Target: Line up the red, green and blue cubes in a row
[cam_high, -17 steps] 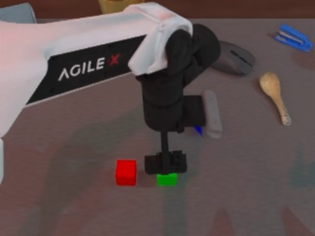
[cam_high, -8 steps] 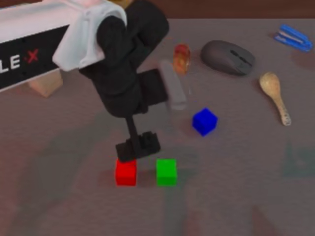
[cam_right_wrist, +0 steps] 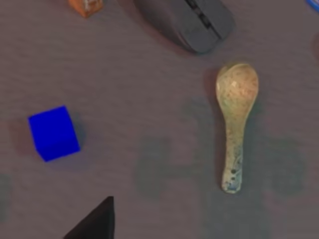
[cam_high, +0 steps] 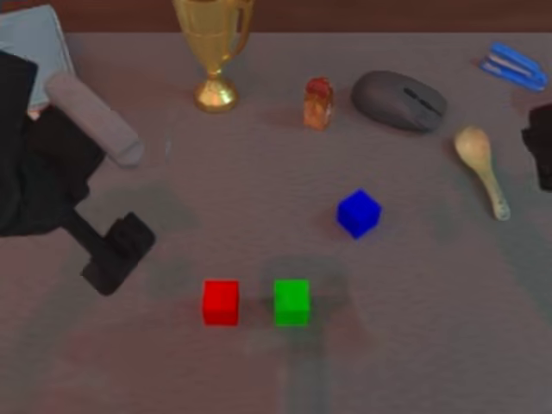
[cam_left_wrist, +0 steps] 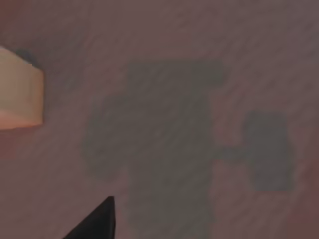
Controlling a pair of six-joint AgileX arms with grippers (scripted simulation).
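Red cube [cam_high: 221,302] and green cube [cam_high: 291,302] sit side by side low of centre on the tabletop [cam_high: 414,345], a narrow gap between them, faces squared to the top view's edges; they define a row running 9 to 3 o'clock. Blue cube [cam_high: 358,213] is the odd one out: it lies at about 1 o'clock from the green cube, apart from it, and is turned so a corner points down the view, not squared with the other two. The open slot for it is just at 3 o'clock of the green cube. Left gripper [cam_high: 118,253] hangs over the left part of the tabletop, at roughly 10 o'clock from the red cube and well apart from the blue cube, with nothing held; whether its fingers are parted or together I cannot tell from above, and the left wrist view shows only bare tabletop, shadow and a pale block corner [cam_left_wrist: 19,92]. Of the right arm [cam_high: 539,155] only a dark sliver shows at the right edge; its gripper is not visible from above. Its wrist view shows the blue cube [cam_right_wrist: 54,133] off at the left side, with the spoon [cam_right_wrist: 235,124] and mouse [cam_right_wrist: 192,22] nearby. Judgement: the blue cube lies at about 8 o'clock from the right arm and probably nearer to it, so the right arm is the likelier one for the pick. The cube's rotation will need matching at the grasp.
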